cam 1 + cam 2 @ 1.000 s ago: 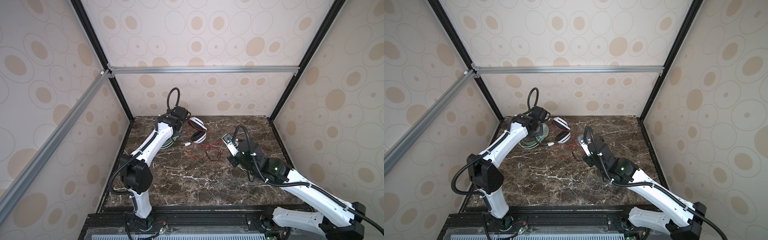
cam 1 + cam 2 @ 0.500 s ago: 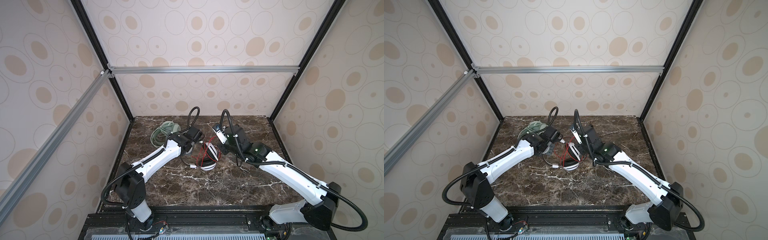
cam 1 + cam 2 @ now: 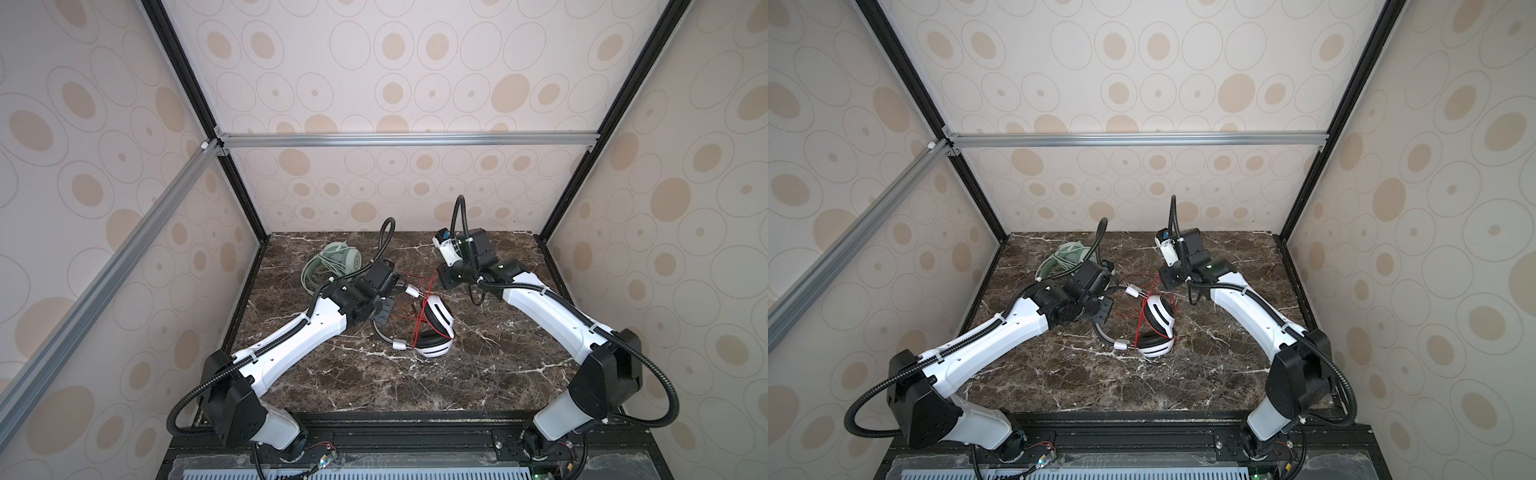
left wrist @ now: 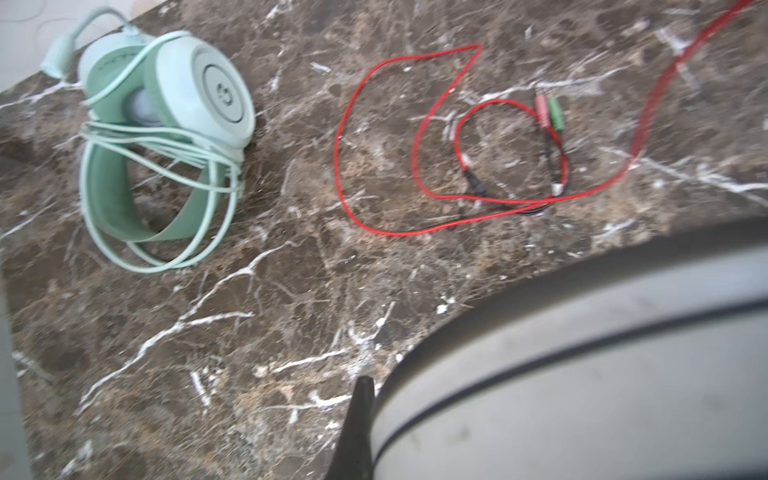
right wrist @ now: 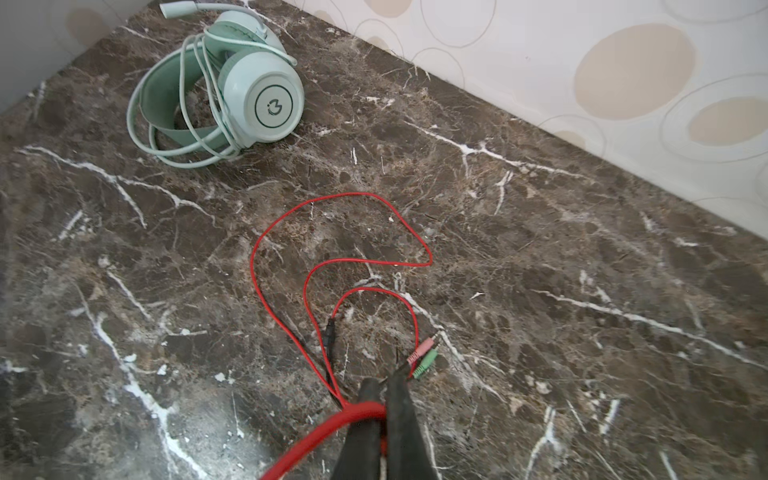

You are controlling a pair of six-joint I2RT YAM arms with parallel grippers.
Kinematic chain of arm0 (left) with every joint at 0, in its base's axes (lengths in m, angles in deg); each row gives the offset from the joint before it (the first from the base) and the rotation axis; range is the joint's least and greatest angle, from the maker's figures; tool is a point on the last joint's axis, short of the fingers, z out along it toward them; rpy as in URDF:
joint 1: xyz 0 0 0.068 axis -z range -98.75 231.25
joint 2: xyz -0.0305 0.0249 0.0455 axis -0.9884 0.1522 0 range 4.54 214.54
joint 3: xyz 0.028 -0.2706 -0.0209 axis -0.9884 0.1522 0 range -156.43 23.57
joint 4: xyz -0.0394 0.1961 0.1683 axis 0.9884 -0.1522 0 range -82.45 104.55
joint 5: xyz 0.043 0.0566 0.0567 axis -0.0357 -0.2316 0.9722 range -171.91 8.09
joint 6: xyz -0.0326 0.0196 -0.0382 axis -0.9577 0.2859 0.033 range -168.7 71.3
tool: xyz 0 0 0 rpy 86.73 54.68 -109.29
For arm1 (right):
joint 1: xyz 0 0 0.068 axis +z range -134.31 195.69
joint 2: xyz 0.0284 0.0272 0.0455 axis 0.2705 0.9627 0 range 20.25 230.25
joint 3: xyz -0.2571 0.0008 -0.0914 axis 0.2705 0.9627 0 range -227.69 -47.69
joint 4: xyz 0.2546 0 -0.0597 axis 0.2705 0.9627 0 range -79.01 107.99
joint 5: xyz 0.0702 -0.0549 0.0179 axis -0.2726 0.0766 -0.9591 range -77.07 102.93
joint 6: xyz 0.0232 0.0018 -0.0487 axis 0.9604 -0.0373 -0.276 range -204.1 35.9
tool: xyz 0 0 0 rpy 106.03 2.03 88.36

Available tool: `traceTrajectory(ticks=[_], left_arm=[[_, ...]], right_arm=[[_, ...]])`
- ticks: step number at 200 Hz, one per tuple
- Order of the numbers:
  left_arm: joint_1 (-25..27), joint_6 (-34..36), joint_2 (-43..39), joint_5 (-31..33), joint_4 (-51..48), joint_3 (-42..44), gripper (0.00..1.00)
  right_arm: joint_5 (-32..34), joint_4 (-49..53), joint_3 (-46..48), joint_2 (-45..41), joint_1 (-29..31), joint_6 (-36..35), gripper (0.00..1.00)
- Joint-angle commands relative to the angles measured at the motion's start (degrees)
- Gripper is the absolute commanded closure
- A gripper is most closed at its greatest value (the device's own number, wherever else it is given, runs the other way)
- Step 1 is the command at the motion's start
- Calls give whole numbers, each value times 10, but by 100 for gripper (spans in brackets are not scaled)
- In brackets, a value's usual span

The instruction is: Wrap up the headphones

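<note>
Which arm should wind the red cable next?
Right, likely. The right gripper is shut on the red cable; the left gripper holds the white-and-black headphones by the grey headband, steadying them.

Bright even light, left wrist view blurred

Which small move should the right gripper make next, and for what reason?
Probably carry the red cable around the white headphones, held by the left gripper: the right gripper is shut on it, yet its loops and plugs lie loose on the table.
</note>
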Motion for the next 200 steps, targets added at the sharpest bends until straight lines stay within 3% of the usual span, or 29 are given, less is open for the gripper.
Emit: traceTrajectory(ticks=[1,24,54,86,95,111,156,200], left_arm=[[8,9,-34,-62,34,-6,100],[8,5,-43,-79,40,-1,100],[7,-21,-27,-103,37,-32,100],[7,-56,5,-112,18,-83,100],[5,-64,11,-119,13,-94,100],[-3,-84,26,-137,3,-116,100],[-13,-124,71,-105,-50,-206,100],[-31,-162,100,-78,-90,-270,100]], right_arm=[[-72,-15,-13,14,-25,45,100],[-123,-32,9,9,-39,67,95],[-212,-45,43,-3,-59,78,64],[-283,-112,126,-45,-93,123,47],[-288,-128,149,-62,-99,135,38],[-282,-129,182,-94,-104,145,31],[-226,-165,346,-231,-105,196,20],[-276,-185,427,-276,-105,236,19]])
